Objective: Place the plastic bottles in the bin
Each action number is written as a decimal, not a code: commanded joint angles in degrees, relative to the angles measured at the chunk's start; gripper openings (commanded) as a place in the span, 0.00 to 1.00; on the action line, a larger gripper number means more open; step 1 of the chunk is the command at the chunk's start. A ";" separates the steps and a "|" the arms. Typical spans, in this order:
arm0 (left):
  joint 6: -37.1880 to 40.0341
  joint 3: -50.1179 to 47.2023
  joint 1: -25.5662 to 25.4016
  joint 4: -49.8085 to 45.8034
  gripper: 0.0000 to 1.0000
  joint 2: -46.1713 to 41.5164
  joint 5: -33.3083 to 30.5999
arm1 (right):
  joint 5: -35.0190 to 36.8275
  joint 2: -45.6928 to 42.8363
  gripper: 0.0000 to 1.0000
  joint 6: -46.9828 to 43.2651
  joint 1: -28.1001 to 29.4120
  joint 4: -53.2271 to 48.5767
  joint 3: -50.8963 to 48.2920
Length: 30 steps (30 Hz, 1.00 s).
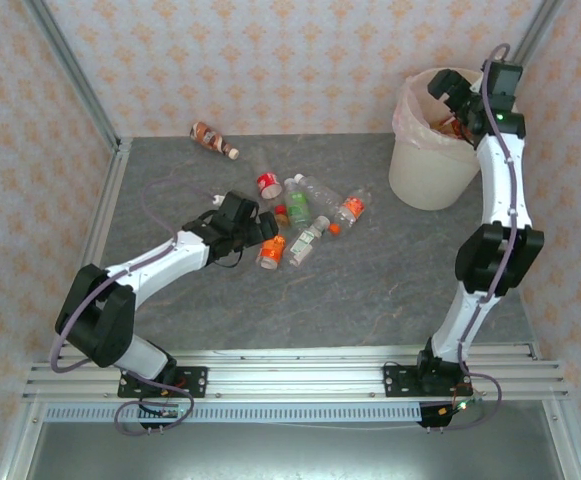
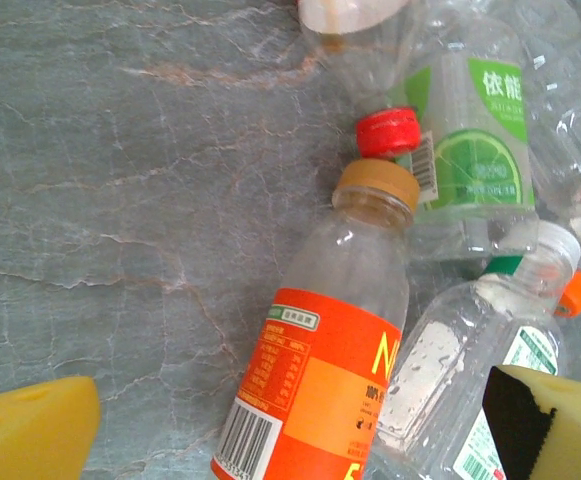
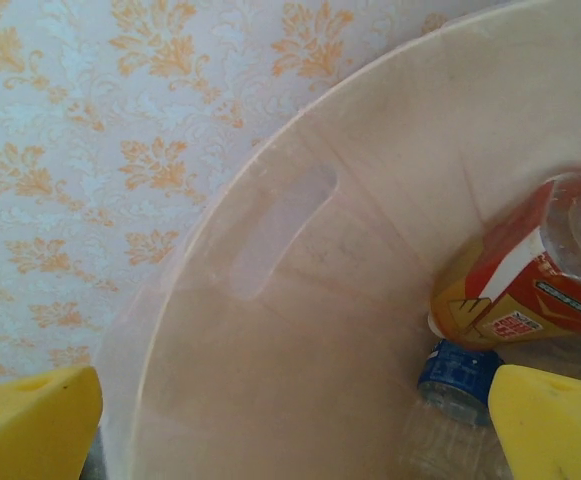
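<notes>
Reading the labels first, we find the Chinese characters "依能" in white on the green, lime-printed label of one clear bottle (image 2: 470,160), which lies just beside a red cap (image 2: 388,132). Next to it, an orange-labelled bottle (image 2: 320,380) with a tan cap shows a barcode, a small green-edged panel and the start of a large yellow letter, perhaps an N. Its fine print is too small for us to read. A white-capped bottle (image 2: 470,350) touches its right side, with an orange cap (image 2: 577,290) just past it.

These plastic bottles (image 1: 305,215) lie heaped near the middle of the worktop (image 1: 370,290), toward its far edge. A brown bottle (image 1: 213,139) lies alone at the far edge, left of centre. The left arm reaches low and forward from the near left corner. The left fingers (image 1: 263,232) are wide apart over the orange-labelled bottle, clamped on nothing.

The bin (image 1: 425,175) stands in the far right corner. The right arm rises tall, elbow bent, wrist tipped over the rim, and the right fingers (image 1: 452,108) are spread with nothing between them. Inside the bin we see a bottle with a red and orange label (image 3: 530,270), its writing unreadable, and a blue-capped bottle (image 3: 460,375) beneath it.
</notes>
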 commanded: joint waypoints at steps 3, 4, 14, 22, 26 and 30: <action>5.12 3.53 -2.55 -5.59 1.00 3.17 -1.66 | 2.47 -7.74 0.99 -1.01 -0.23 9.79 -7.33; 5.25 4.16 -2.95 -6.57 1.00 3.83 -2.73 | 2.46 -8.35 0.99 -1.02 -0.22 10.10 -8.23; 10.31 6.88 -2.55 -9.23 0.94 9.91 0.16 | -1.26 -19.30 0.99 -1.25 2.62 10.64 -19.99; 16.06 8.61 -1.94 -8.27 0.82 14.40 7.21 | -1.36 -29.75 0.99 -2.62 6.43 11.17 -31.48; 16.33 9.73 -1.86 -8.73 0.82 18.04 7.06 | -1.90 -31.55 0.99 -3.77 7.03 8.04 -32.91; 16.74 10.45 -1.83 -8.04 0.75 21.78 8.68 | -2.05 -33.02 0.99 -3.83 7.28 6.96 -34.96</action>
